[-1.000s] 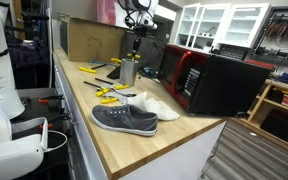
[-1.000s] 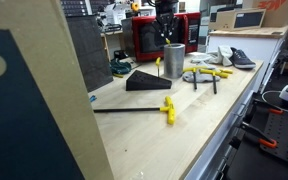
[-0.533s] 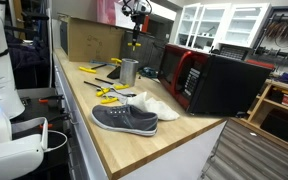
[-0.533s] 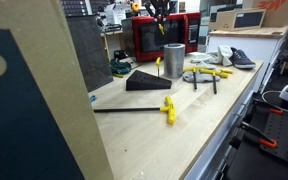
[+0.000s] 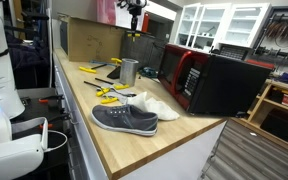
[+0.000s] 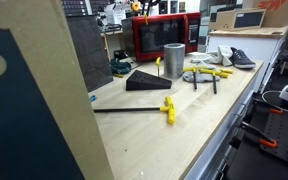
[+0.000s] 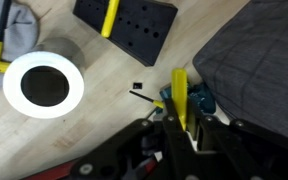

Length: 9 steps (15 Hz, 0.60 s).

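Note:
My gripper (image 7: 182, 122) is shut on a yellow-handled tool (image 7: 180, 92), which stands up between the fingers. In an exterior view the gripper (image 5: 134, 10) is high above the bench with the yellow tool (image 5: 134, 34) hanging below it, well above the metal cup (image 5: 128, 71). The wrist view shows the cup (image 7: 44, 86) from above, open and to the left of the tool. A black block with holes (image 7: 126, 22) lies beyond it. The gripper is at the top edge of the frame in the exterior view that shows the cup (image 6: 173, 60) beside the black block (image 6: 144, 80).
A grey shoe (image 5: 124, 119) lies near the bench's front, with white cloth beside it. A red and black microwave (image 5: 219, 82) stands at the right, a cardboard box (image 5: 94, 40) at the back. Yellow-handled tools (image 5: 109, 93) lie scattered; a T-handle tool (image 6: 167, 107) lies on the wood.
The gripper has risen up and sideways from just above the cup, carrying the yellow-handled tool, and has reached the top of one exterior view.

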Each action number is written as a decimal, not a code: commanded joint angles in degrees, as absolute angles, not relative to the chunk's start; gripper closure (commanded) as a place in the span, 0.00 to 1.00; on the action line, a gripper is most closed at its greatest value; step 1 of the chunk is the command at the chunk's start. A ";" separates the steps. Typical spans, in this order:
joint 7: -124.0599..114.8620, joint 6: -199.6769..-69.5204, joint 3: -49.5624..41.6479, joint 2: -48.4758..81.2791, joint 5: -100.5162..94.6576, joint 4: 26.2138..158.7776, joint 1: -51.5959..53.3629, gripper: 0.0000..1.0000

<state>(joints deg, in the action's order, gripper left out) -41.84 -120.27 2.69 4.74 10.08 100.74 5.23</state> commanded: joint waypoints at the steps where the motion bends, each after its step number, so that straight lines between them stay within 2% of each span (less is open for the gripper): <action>1: -41.40 -128.23 3.97 0.89 15.90 107.80 5.57 0.96; 9: -39.53 -139.39 5.82 -1.26 24.03 118.98 6.16 0.96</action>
<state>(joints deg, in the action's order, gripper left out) -41.55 -135.00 5.47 1.17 20.46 114.51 6.02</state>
